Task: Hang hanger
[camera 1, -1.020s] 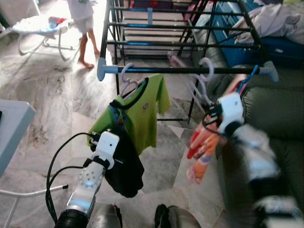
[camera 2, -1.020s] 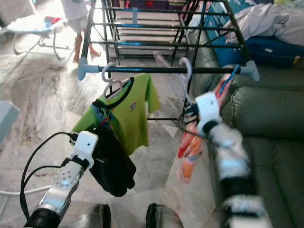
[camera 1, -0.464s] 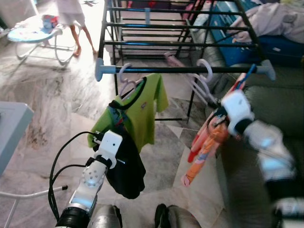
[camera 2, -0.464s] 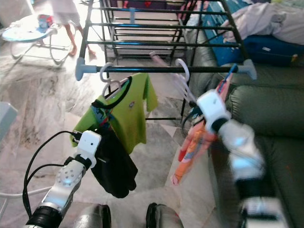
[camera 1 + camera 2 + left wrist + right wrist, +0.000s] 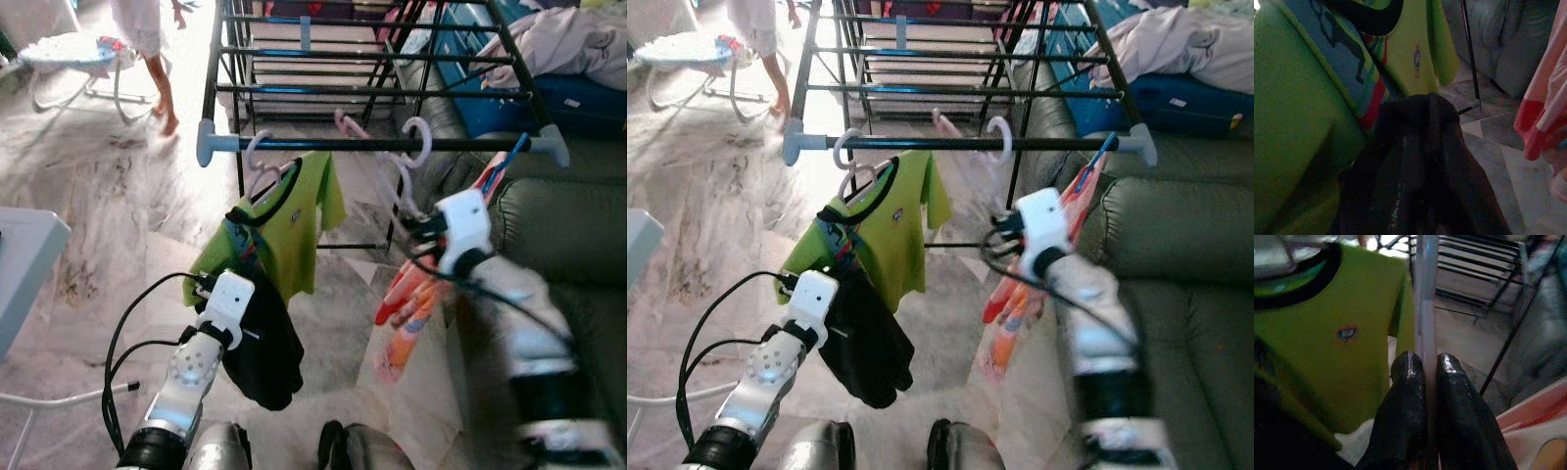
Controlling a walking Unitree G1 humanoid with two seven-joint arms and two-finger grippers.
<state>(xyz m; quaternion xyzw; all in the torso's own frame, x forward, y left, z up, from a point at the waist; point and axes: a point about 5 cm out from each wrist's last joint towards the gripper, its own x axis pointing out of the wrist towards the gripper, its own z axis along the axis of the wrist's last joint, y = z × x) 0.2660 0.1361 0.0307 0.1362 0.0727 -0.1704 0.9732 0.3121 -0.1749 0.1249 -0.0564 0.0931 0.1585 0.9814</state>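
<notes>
My right gripper (image 5: 1431,364) is shut on the thin rod of a pale, see-through hanger (image 5: 1425,293). In the left eye view the right gripper (image 5: 419,228) is just below the front bar (image 5: 323,144) of the black drying rack, and the hanger's hook (image 5: 421,132) curls over that bar. An orange and pink garment (image 5: 413,304) dangles below the gripper. A green shirt (image 5: 299,215) hangs on a white hanger further left on the bar. My left gripper (image 5: 238,305) is low beside it, with a black garment (image 5: 263,348) hanging over it.
A dark green sofa (image 5: 578,235) stands close on the right, with a pile of laundry (image 5: 578,39) behind it. A person (image 5: 147,39) walks at the back left near a baby bouncer (image 5: 69,59). A white table (image 5: 24,264) juts in at the left.
My right gripper moved left and slightly up with the hanger, and the orange garment swung left with it. The person at the back stepped to the left. The left arm barely moved.
</notes>
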